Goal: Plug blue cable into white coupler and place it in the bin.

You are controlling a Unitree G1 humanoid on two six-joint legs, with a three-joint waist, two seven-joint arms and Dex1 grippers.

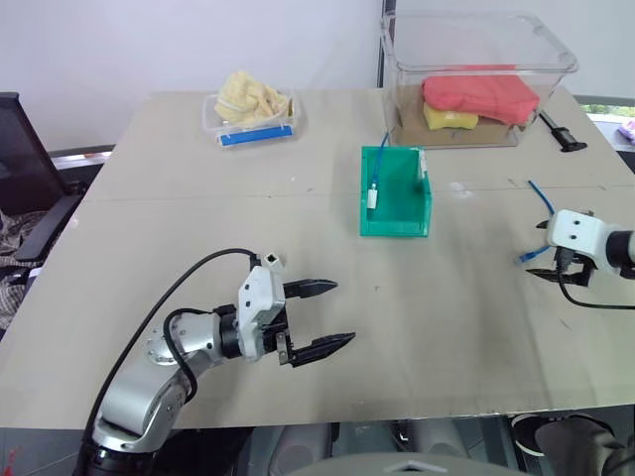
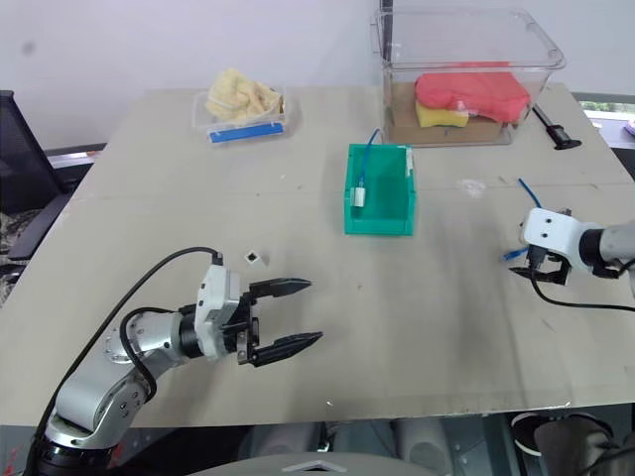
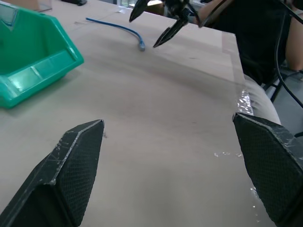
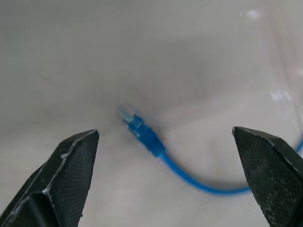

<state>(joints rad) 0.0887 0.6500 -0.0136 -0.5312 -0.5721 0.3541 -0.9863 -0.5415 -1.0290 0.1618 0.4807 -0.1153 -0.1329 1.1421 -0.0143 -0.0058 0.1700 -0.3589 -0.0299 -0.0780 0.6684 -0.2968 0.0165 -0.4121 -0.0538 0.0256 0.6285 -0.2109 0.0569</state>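
Both claws wide open, empty — right claw (image 4: 163, 175) above blue cable (image 4: 151, 142); white coupler (image 2: 255, 258) on table.

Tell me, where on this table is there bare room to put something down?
Widest bare patch: the middle, between the left gripper, green bin and right gripper. Another lies left of the bin, below the small clear tray. Crowded: the far right, around the large clear tub.

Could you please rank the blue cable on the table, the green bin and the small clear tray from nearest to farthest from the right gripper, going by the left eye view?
1. Blue cable, right beside the right gripper, plug end under its open fingers.
2. Green bin, mid-table.
3. Small clear tray, far back left corner.
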